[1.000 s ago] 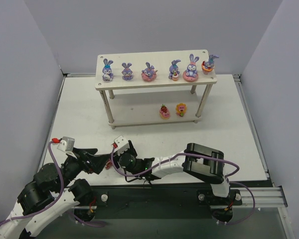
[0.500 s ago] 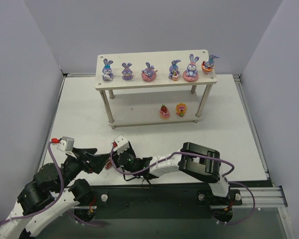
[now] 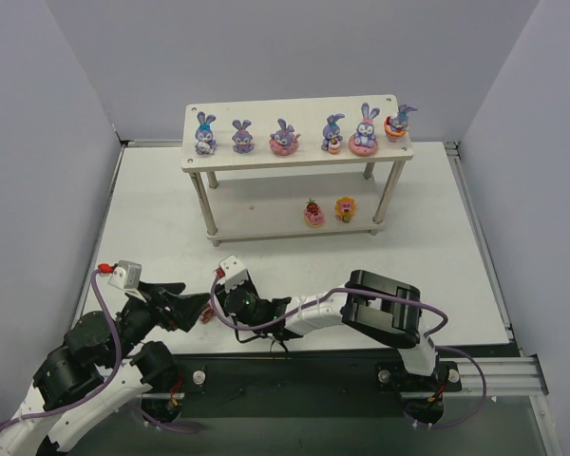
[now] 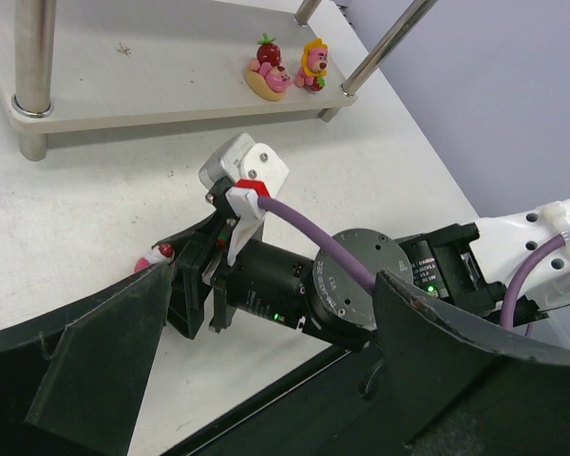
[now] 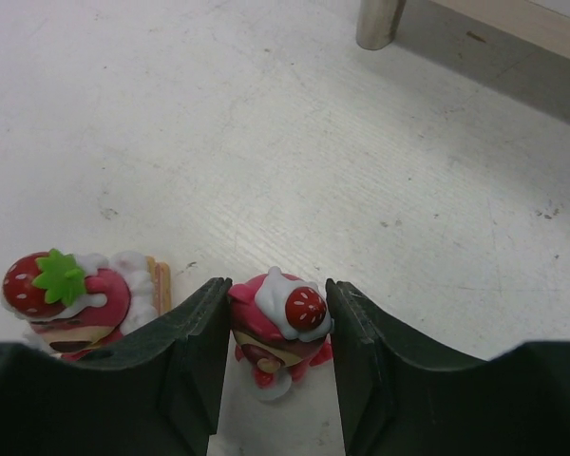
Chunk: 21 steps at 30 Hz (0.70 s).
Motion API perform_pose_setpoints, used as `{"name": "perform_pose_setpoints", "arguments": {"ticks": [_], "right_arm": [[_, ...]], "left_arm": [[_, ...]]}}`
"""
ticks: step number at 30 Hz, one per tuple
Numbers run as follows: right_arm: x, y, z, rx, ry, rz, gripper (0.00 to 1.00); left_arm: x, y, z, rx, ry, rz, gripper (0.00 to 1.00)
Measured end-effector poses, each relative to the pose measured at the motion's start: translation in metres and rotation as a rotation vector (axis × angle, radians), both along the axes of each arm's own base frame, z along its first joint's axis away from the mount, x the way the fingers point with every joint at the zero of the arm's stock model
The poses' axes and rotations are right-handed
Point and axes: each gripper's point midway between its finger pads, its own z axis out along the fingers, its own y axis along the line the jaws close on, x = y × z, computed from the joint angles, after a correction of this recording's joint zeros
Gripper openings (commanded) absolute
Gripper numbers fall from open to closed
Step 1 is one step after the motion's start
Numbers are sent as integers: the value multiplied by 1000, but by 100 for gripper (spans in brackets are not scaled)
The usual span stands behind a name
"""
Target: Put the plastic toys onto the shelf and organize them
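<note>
The shelf [image 3: 294, 114] carries several purple-blue bunnies [image 3: 284, 138] along its top board, and two cake pieces [image 3: 313, 213] sit on its lower board. Low at the near left of the table, my right gripper [image 5: 277, 351] is shut on a pink cake toy with a strawberry on top [image 5: 280, 328]; both fingers touch its sides as it stands on the table. A second strawberry cake toy [image 5: 71, 294] lies just left of the left finger. My left gripper [image 4: 266, 380] is wide open and holds nothing, right beside the right gripper [image 4: 195, 285].
A shelf leg [image 5: 378, 21] stands ahead of the right gripper. Grey walls enclose the table on the left, back and right. The two arms lie close together at the near left, with the black rail [image 3: 361, 366] along the table's near edge.
My right gripper's jaws have narrowed onto the pink cake toy, and its wrist has edged slightly left. The left arm has stayed still.
</note>
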Motion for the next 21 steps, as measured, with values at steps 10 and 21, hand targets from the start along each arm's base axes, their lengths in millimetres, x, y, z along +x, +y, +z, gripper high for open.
{"name": "perform_pose_setpoints", "arguments": {"ticks": [10, 21], "right_arm": [[79, -44, 31, -2, -50, -143, 7], [155, -83, 65, 49, -84, -275, 8]], "left_arm": [[-1, -1, 0, -1, 0, -8, 97], [-1, -1, 0, -1, -1, -11, 97]]}}
